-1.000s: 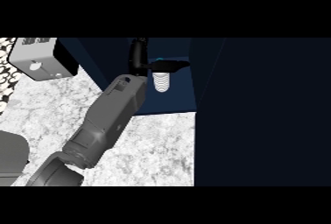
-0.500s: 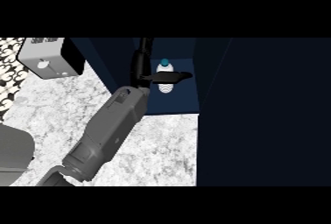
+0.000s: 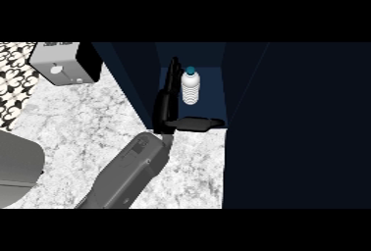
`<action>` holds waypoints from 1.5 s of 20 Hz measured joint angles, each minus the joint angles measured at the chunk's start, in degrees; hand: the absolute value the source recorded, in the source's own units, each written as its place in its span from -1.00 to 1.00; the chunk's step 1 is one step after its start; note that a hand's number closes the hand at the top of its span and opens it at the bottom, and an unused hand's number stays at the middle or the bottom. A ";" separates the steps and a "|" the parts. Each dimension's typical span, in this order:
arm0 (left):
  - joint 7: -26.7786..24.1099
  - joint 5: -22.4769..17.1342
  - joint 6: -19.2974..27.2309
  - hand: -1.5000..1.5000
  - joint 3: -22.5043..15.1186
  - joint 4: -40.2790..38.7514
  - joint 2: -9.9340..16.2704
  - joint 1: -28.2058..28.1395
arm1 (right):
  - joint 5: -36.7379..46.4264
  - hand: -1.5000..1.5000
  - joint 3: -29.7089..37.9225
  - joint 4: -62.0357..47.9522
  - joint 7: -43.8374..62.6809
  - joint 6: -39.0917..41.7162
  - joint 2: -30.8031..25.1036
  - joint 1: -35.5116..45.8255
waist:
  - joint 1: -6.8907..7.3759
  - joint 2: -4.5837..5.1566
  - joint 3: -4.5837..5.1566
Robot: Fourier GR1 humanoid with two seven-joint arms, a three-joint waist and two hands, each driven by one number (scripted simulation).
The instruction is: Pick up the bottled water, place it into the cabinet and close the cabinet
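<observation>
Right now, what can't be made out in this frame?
- Right hand: it does not show in the head view.
- Contact: the open left hand stands beside the bottled water; it is not clear whether they touch.
- Cabinet: the right side is all dark, so the door cannot be told from the wall.
- Grey box: its top is cut off by the view's edge.

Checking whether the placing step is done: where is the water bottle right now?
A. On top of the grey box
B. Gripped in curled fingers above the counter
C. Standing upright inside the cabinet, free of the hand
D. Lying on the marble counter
C: the water bottle stands upright in the cabinet, with the open hand beside it, not curled round it.
</observation>
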State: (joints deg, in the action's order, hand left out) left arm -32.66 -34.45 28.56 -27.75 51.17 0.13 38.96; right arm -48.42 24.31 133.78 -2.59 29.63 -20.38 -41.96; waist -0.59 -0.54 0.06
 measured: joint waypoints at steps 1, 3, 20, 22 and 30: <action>0.38 0.19 0.69 -1.00 -1.25 2.53 -0.03 -2.06 | -0.07 -1.00 0.01 0.05 0.06 0.08 0.22 -0.29 | 0.17 -0.03 0.00; 0.86 0.58 1.78 -1.00 -3.28 7.89 0.41 -6.30 | -0.02 -1.00 -0.65 -0.05 0.11 0.01 1.18 0.18 | 0.54 -0.02 -0.01; 3.45 3.96 -1.93 1.00 -14.01 39.64 14.36 -33.95 | -0.25 1.00 -3.19 0.43 2.77 6.00 -0.63 -0.70 | 0.55 0.15 0.00; 3.57 3.82 -2.87 1.00 -13.64 42.78 17.48 -36.57 | -0.22 1.00 -3.85 0.50 3.24 6.73 -1.02 -0.85 | 0.64 0.15 0.01; 1.75 1.30 -7.74 1.00 -8.35 49.43 27.72 -44.14 | 0.23 1.00 -8.39 0.89 3.94 14.67 -3.02 -2.26 | 0.42 -0.03 0.11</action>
State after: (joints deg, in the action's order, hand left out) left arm -30.91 -33.14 20.82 -36.10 100.60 27.85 -5.18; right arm -48.19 15.92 134.67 1.35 44.30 -23.40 -44.22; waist -0.17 -0.57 0.17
